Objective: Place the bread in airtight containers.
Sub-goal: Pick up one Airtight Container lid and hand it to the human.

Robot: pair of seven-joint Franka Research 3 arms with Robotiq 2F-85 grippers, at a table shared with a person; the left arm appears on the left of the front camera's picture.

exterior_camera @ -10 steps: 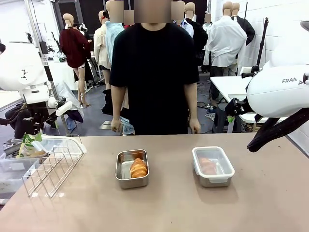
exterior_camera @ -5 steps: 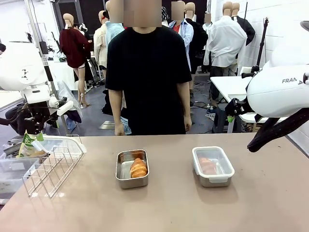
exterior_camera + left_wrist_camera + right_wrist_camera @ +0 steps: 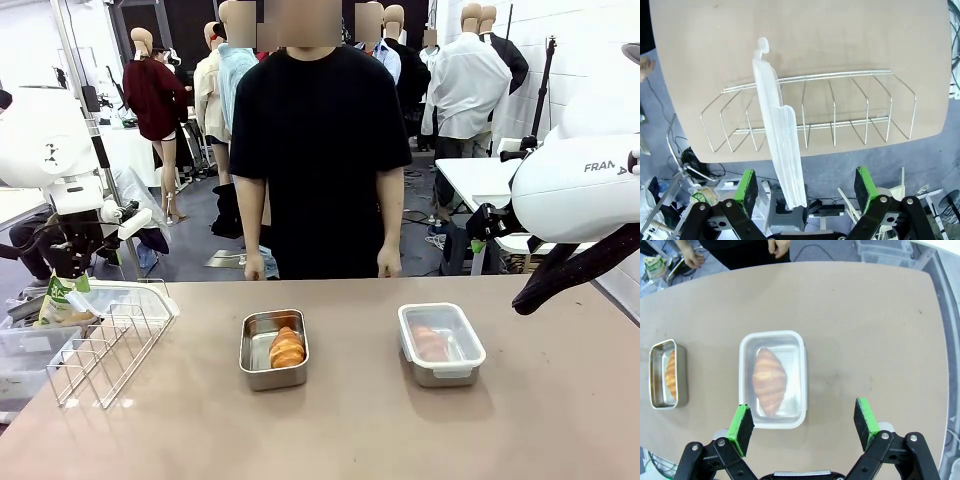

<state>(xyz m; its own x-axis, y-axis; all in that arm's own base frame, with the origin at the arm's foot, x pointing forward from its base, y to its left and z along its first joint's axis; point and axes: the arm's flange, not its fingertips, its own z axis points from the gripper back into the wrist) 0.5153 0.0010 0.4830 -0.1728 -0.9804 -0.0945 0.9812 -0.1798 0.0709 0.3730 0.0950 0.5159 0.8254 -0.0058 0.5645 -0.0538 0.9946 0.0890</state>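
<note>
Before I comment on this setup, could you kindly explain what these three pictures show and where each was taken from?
Two white robot arms share a tan table with a person standing at its far side. The front picture looks across the table. The other two come from cameras on each wrist, looking down past green-padded fingers. On the table sit an open steel container holding a croissant-like roll and a lidded container holding another roll. A wire rack stands at the left edge with a clear lid upright in it. The left gripper and right gripper are open, holding nothing.
</note>
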